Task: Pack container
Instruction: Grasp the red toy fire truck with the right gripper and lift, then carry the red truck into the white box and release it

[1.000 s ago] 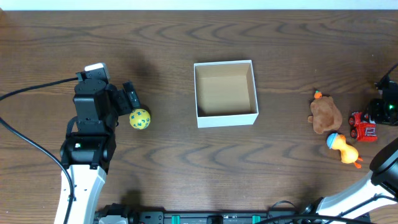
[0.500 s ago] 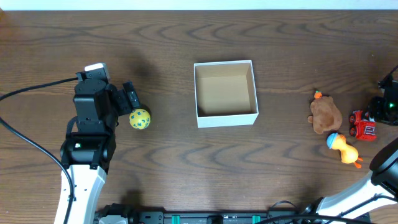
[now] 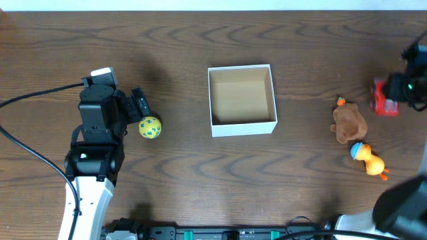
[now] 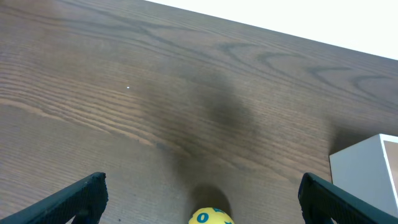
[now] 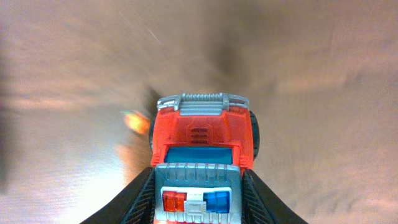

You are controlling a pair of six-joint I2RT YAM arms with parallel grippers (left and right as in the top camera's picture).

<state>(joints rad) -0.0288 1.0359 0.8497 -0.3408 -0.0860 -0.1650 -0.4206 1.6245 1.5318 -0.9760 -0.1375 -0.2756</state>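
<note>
The container [image 3: 242,123], a white box with a tan inside, stands empty at the table's middle; its corner shows in the left wrist view [image 4: 367,168]. My right gripper [image 3: 393,93] is shut on a red toy truck [image 3: 382,99] and holds it above the table at the far right; the truck [image 5: 202,140] sits between the fingers in the right wrist view. My left gripper [image 3: 139,110] is open at the left, with a yellow ball [image 3: 150,127] on the table [image 4: 210,217] below it. A brown plush toy [image 3: 349,123] and an orange duck [image 3: 368,159] lie at the right.
A black cable [image 3: 33,100] runs from the left arm across the left of the table. The wooden table's far edge [image 4: 311,43] lies beyond the left gripper.
My right gripper has lifted the red truck from beside the duck and carried it up and toward the far side. The left arm and the ball have not moved.
</note>
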